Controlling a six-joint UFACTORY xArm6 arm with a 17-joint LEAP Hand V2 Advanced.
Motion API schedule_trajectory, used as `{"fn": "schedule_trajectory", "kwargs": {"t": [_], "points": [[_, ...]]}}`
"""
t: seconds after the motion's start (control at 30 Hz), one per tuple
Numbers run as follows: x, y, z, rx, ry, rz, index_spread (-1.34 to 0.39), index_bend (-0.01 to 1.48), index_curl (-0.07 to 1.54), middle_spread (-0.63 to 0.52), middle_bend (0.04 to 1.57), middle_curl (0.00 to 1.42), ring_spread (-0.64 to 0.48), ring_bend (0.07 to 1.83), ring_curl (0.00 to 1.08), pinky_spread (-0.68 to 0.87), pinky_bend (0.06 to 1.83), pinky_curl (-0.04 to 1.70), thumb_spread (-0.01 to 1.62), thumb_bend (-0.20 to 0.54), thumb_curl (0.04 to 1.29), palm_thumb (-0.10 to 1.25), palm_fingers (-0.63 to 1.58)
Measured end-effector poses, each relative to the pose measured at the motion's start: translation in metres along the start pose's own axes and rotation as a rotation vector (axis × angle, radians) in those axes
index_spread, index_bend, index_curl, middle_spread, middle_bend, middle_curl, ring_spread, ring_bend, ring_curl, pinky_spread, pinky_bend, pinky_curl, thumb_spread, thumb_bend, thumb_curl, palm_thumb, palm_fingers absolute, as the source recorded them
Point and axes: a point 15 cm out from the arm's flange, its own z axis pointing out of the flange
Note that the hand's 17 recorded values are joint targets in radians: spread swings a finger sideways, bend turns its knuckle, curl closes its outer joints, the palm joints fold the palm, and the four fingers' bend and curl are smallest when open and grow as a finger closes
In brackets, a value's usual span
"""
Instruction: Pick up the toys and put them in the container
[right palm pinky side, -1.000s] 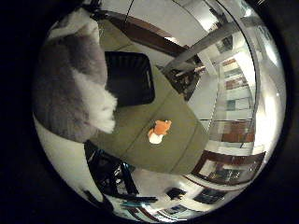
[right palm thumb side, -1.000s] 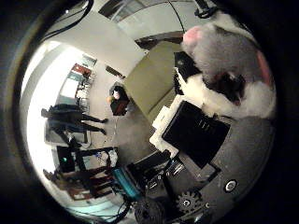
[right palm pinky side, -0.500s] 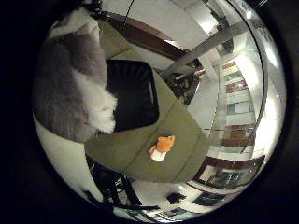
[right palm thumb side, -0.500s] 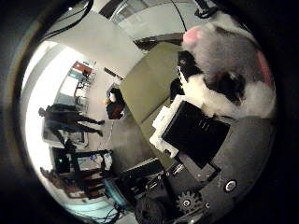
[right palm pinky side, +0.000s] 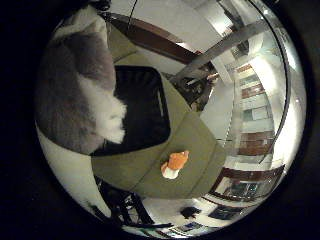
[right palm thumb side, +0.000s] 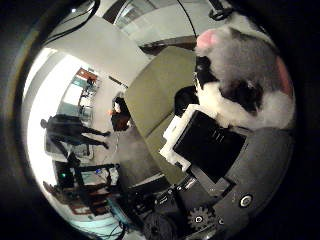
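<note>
A grey and white plush toy (right palm pinky side: 75, 90) with pink ears fills much of the little finger side palm view, close against the palm. In the thumb side palm view my right hand (right palm thumb side: 205, 145) has its white and black fingers curled against the plush toy (right palm thumb side: 245, 55). The toy is held in the air above a green table (right palm pinky side: 200, 130). A black container (right palm pinky side: 140, 100) stands on the table, right beside the plush in that view. A small orange toy (right palm pinky side: 175, 163) lies on the table near its edge, away from the container.
The green table (right palm thumb side: 160, 90) ends at an edge close to the orange toy. Dark chairs (right palm pinky side: 125, 195) stand under that edge. Shelving (right palm pinky side: 245, 150) lines the far side of the room.
The hand has moved with the plush toy still in it. The black container now looks larger and sits nearer the plush in the little finger side view. The orange toy has not moved on the table.
</note>
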Motion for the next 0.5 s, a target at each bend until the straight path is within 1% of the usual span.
{"fn": "schedule_trajectory", "kwargs": {"t": [0.03,0.1,0.13,0.17,0.2,0.23,0.27,0.3,0.33,0.37,0.4,0.43,0.5], "points": [[0.006,0.001,-0.003,0.003,0.005,-0.002,-0.21,0.94,0.76,-0.08,1.24,0.69,-0.18,1.26,0.77,-0.17,1.3,0.85,0.58,-0.048,0.83,0.82,0.94],[0.017,0.002,-0.008,0.009,0.011,-0.02,-0.22,0.84,0.76,-0.07,1.19,0.68,-0.16,1.26,0.74,-0.17,1.32,0.84,0.69,-0.04,0.78,0.76,0.91],[0.02,0.004,-0.009,0.009,0.011,-0.031,-0.22,0.76,0.75,-0.07,1.17,0.68,-0.15,1.27,0.74,-0.18,1.34,0.84,0.73,-0.034,0.76,0.76,0.87],[0.021,0.005,-0.011,0.011,0.01,-0.044,-0.23,0.71,0.75,-0.08,1.13,0.68,-0.16,1.3,0.73,-0.2,1.36,0.83,0.77,-0.035,0.74,0.74,0.85],[0.021,0.005,-0.012,0.014,0.006,-0.059,-0.25,0.6,0.73,-0.1,1.1,0.68,-0.17,1.33,0.73,-0.22,1.37,0.83,0.8,-0.029,0.72,0.74,0.78],[0.02,0.004,-0.013,0.021,-0.003,-0.066,-0.27,0.53,0.73,-0.12,1.08,0.69,-0.19,1.36,0.72,-0.25,1.39,0.82,0.84,-0.031,0.7,0.73,0.76],[0.018,0.003,-0.014,0.029,-0.016,-0.071,-0.31,0.43,0.71,-0.15,1.04,0.69,-0.22,1.36,0.71,-0.29,1.39,0.81,0.89,-0.029,0.67,0.73,0.65],[0.016,0.002,-0.016,0.042,-0.032,-0.073,-0.34,0.36,0.69,-0.17,0.99,0.69,-0.26,1.34,0.69,-0.33,1.37,0.79,0.93,-0.025,0.65,0.72,0.51],[0.014,0.0,-0.017,0.052,-0.048,-0.074,-0.36,0.35,0.69,-0.19,0.97,0.69,-0.27,1.32,0.69,-0.36,1.35,0.79,0.97,-0.027,0.63,0.71,0.46],[0.011,-0.002,-0.018,0.064,-0.065,-0.075,-0.38,0.36,0.68,-0.2,0.91,0.68,-0.29,1.29,0.68,-0.39,1.31,0.77,1.01,-0.029,0.6,0.7,0.36],[0.007,-0.004,-0.018,0.077,-0.083,-0.079,-0.41,0.38,0.66,-0.22,0.85,0.66,-0.3,1.22,0.64,-0.4,1.23,0.73,1.04,-0.027,0.57,0.69,0.28],[0.002,-0.006,-0.019,0.089,-0.099,-0.086,-0.42,0.39,0.64,-0.22,0.82,0.65,-0.3,1.18,0.63,-0.4,1.17,0.72,1.06,-0.025,0.55,0.68,0.24],[-0.008,-0.011,-0.02,0.104,-0.115,-0.1,-0.43,0.45,0.63,-0.21,0.76,0.62,-0.28,1.07,0.58,-0.32,0.97,0.66,1.08,-0.026,0.51,0.67,0.09]]}}
